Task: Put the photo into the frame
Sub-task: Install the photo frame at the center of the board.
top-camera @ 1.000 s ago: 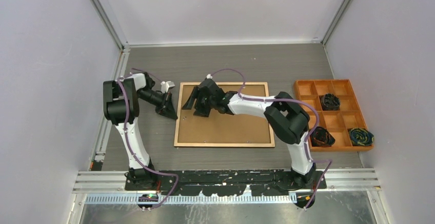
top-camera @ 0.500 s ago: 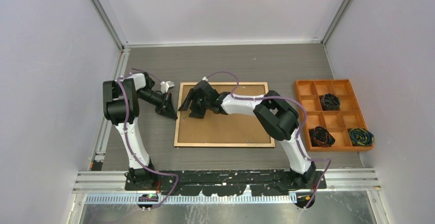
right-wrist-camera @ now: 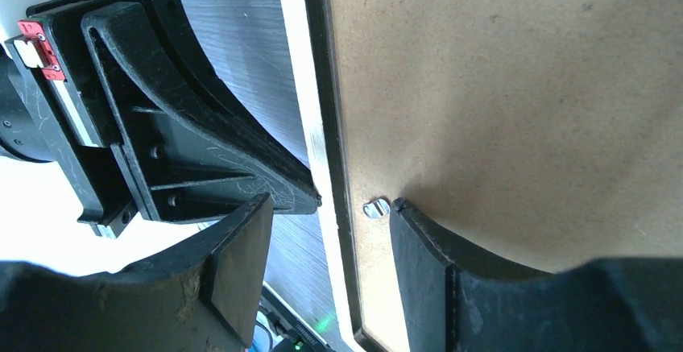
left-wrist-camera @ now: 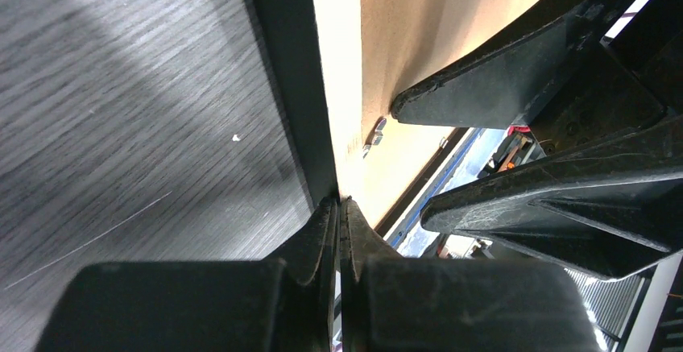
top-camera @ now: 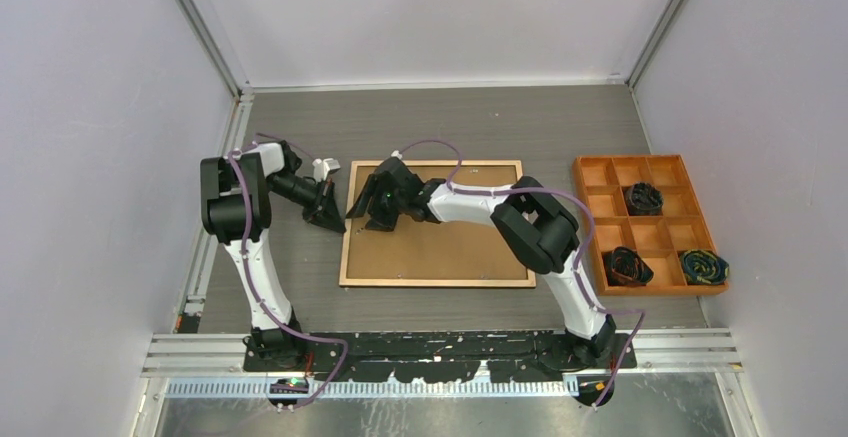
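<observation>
- Left gripper [left-wrist-camera: 339, 205]: jaws pressed together with nothing between them. The tips sit at the left outer edge of the frame [top-camera: 440, 282], low against the table [top-camera: 450, 127]. Whether they actually touch the edge cannot be told.
- Right gripper [right-wrist-camera: 329, 205]: jaws apart at a middling width, holding nothing. It straddles the frame's left rim about midway along it.
- Right fingers [right-wrist-camera: 242, 247]: one hangs outside the frame above the bare table. The other comes down inside the rim on the backing board [right-wrist-camera: 523, 86].
- The inner fingertip is just beside a small metal tab [right-wrist-camera: 376, 207] that sits on the board close to the rim.
- The two grippers are near each other, tip to tip across the frame's left side, and are not touching.
- Frame: lies flat, back upward, about the middle of the table and a little towards its left edge. Its long sides run parallel to the near edge.
- The light wood rim shows all round, and the outer side is black in the left wrist view.
- The brown board fills the frame's opening and looks flat.
- Orange compartment tray [top-camera: 655, 237]: against the right edge of the table, well apart from the frame.
- Three dark coiled bundles [top-camera: 643, 197] lie in the tray. One is in a far compartment and two are along the near row. Too small to tell what they are.
</observation>
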### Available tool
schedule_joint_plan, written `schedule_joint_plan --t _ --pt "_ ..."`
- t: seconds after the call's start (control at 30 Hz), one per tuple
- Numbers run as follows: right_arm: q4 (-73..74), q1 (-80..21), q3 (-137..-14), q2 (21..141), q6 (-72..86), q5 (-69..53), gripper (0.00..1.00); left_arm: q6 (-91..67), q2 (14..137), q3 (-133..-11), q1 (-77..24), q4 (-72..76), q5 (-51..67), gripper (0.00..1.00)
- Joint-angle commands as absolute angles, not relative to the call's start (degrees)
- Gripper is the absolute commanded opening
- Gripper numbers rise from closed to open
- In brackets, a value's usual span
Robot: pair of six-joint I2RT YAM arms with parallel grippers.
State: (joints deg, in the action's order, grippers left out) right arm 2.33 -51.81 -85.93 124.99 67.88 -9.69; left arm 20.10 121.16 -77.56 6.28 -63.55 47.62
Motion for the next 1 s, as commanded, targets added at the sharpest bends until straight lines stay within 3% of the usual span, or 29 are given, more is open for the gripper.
schedule_joint_plan --t 0.0,0.97 --pt "7.30 -52.94 -86.75 122.08 66.83 -7.63 0.60 21.64 120.01 -76.83 5.89 -59.10 46.23 0.01" --pt "4.06 -53.46 -88.77 124.52 67.74 -6.35 0.60 22.81 119.17 -76.24 5.71 -59.67 45.47 0.00"
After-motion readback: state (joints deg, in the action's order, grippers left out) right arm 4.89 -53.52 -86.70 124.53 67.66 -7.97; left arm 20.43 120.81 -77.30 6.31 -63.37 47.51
